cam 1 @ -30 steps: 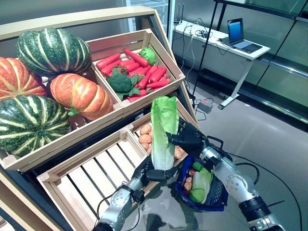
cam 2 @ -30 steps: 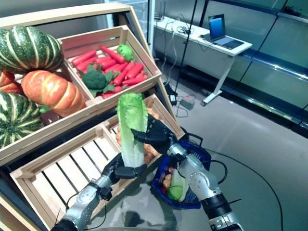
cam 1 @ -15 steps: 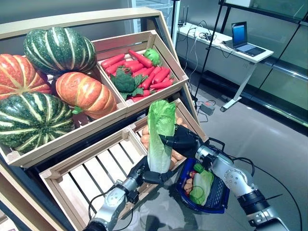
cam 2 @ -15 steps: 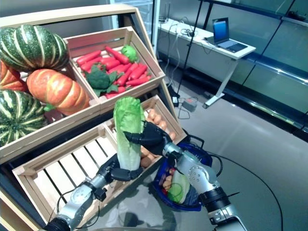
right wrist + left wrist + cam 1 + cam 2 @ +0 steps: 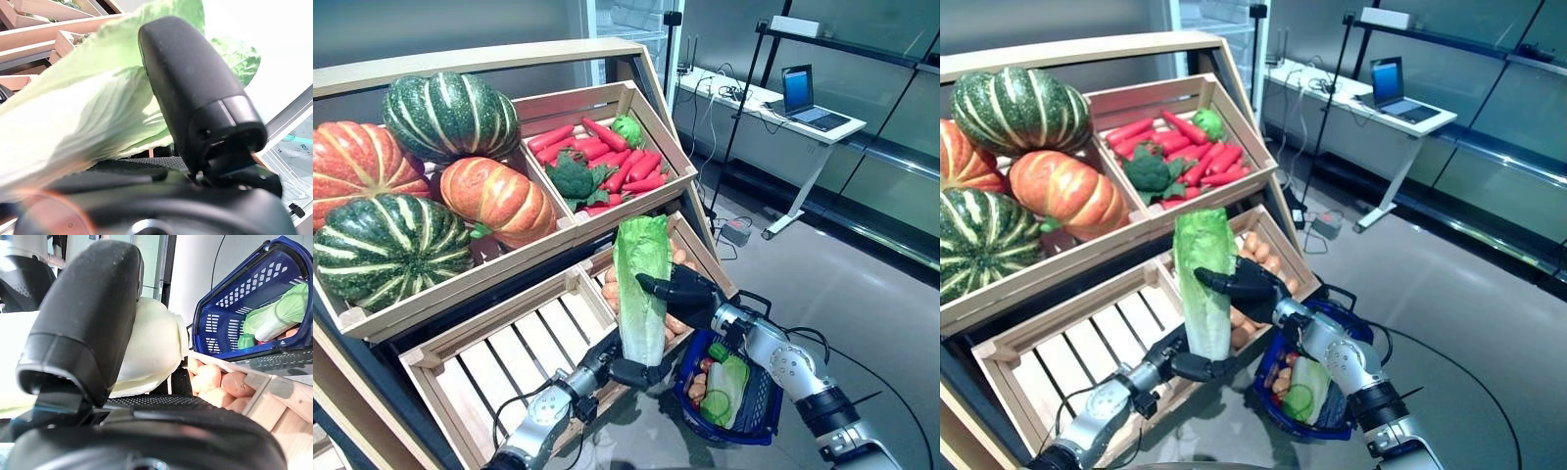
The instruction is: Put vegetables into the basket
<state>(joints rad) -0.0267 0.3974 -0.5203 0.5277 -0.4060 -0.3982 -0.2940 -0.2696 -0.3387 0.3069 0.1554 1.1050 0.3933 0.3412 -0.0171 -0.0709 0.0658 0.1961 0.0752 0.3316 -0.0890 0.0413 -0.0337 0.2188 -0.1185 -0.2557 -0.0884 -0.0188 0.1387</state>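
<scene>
A tall pale green napa cabbage (image 5: pixel 641 284) stands upright in front of the stand's lower crates, just left of the blue basket (image 5: pixel 760 423). My left hand (image 5: pixel 628 371) is shut on its white base, seen against the thumb in the left wrist view (image 5: pixel 151 347). My right hand (image 5: pixel 681 294) is curled round its middle from the basket side, thumb on the leaf (image 5: pixel 88 122). The basket stands on the floor and holds another leafy cabbage (image 5: pixel 724 380), a small green vegetable (image 5: pixel 717 351) and orange-brown round ones (image 5: pixel 697 378).
The wooden stand (image 5: pixel 499 323) with slanted crates rises to the left and behind. A crate of brown round vegetables (image 5: pixel 680 257) is right behind the cabbage. A white desk with a laptop (image 5: pixel 800 86) stands far right; grey floor (image 5: pixel 862 294) lies open there.
The camera has shifted, so the whole picture moved. Both hands stay on the upright cabbage, which remains beside the basket.
</scene>
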